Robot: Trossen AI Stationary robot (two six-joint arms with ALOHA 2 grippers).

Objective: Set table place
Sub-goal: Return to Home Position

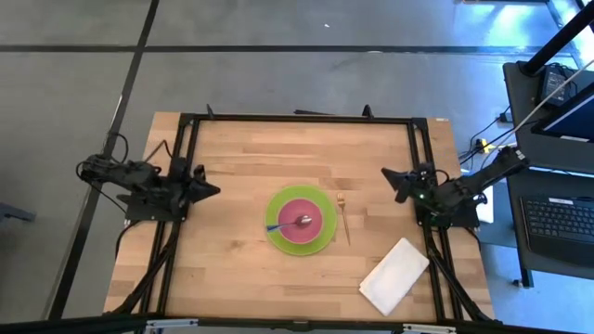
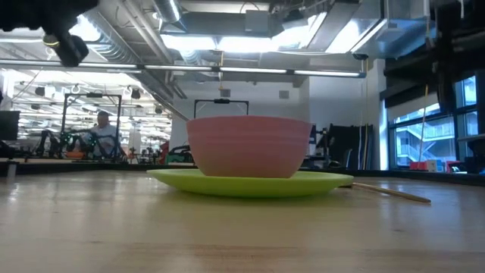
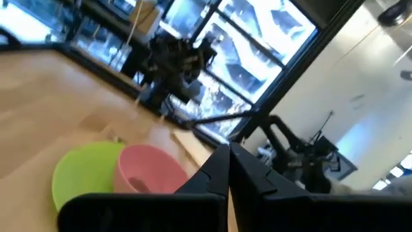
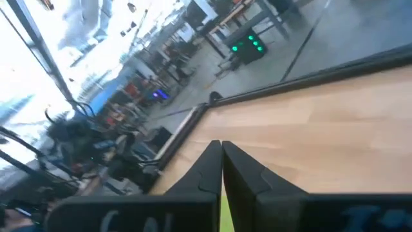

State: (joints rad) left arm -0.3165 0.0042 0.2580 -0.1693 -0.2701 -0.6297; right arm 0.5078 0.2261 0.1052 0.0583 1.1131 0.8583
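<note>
A pink bowl [image 1: 302, 223] stands on a green plate [image 1: 278, 237] at the middle of the wooden table [image 1: 251, 158]; a spoon [image 1: 290, 224] lies in the bowl, its blue handle over the rim. A gold fork [image 1: 344, 217] lies on the table right of the plate. A white napkin [image 1: 394, 276] lies flat at the near right. My left gripper [image 1: 213, 192] is shut and empty at the table's left side. My right gripper [image 1: 388, 173] is shut and empty at the right side. The bowl [image 3: 145, 171] and plate [image 3: 84, 171] show in the left wrist view.
The black metal rail frame [image 1: 297, 119] runs along the table's edges. Bare wood lies left of the plate and at the far side. A desk with a keyboard [image 1: 561, 218] stands beyond the table's right edge. A person [image 2: 102, 133] shows far off in the room.
</note>
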